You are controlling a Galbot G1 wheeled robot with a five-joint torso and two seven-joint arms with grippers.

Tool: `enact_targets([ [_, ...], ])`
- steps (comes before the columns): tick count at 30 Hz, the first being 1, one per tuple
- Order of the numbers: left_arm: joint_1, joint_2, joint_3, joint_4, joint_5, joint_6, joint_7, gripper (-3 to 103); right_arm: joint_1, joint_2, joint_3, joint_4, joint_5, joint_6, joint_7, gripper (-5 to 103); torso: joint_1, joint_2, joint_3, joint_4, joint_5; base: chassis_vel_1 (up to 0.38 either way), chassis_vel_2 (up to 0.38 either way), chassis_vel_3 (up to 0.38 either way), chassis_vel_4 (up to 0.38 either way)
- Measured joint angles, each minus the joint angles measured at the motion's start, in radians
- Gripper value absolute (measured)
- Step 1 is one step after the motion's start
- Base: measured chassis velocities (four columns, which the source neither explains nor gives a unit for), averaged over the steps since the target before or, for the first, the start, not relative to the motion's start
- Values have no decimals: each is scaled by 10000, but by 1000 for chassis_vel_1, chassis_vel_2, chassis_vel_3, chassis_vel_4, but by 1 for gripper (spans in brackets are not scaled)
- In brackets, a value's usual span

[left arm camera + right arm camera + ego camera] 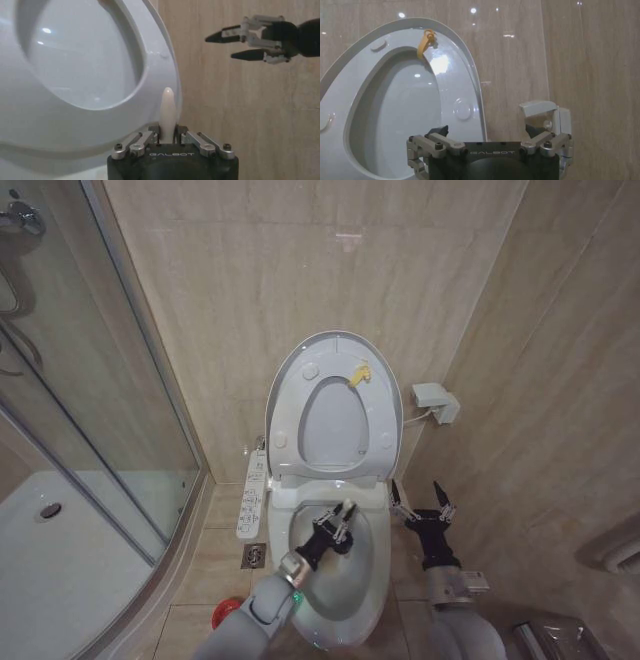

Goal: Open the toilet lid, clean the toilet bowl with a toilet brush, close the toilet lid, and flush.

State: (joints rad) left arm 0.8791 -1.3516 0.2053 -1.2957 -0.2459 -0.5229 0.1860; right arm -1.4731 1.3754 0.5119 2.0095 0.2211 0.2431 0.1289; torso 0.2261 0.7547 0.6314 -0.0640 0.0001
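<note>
A: Standing raised against the tiled wall, the toilet lid [335,346] is a glossy white oval, with the seat ring [333,423] and its yellow tag [358,375] lifted flat against it.

B: And the toilet bowl [340,555]?

A: White ceramic, open below, with the long button panel [252,495] along its left side.

B: Where is the toilet brush [167,112]?

A: Its slim white handle stands up between the fingers of the left gripper [338,520], which hangs over the bowl and is clamped tight on it. In the left wrist view the handle rises just beside the raised seat's edge.

B: The right gripper [421,502]?

A: It hovers just beside the bowl's right edge, fingers spread wide, holding and touching nothing.
</note>
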Motion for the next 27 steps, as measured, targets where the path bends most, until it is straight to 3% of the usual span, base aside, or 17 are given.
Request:
enact_targets([
  [9,-268,-279,451,744,-273,-33,202,21,0,0,0,0,1,0,0,100,0,1,-1,1,0,0,0,0,0],
  [16,-245,29,-57,1351,-270,-263,484,21,0,0,0,0,0,0,0,100,-2,2,-1,3,-2,0,0,0,0],
  [27,-216,257,-425,947,-231,-269,451,21,0,0,0,0,0,0,0,100,-2,2,0,1,-2,0,0,0,0],
])
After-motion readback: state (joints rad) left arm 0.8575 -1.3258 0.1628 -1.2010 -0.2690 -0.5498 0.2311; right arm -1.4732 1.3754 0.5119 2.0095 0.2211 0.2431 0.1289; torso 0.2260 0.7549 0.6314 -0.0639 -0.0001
